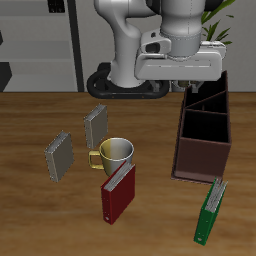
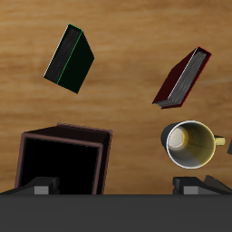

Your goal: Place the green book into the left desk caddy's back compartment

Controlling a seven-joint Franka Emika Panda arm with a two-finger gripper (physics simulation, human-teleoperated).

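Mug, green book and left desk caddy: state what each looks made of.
Mug: seemingly glazed ceramic, part yellow and part white, with a white rim.
Green book: apparently a smooth hard cover, flat bright green, with a white paper-like page edge.
Left desk caddy: dark reddish-brown walls, matte, perhaps wood or leatherette; no grain visible; black inside.
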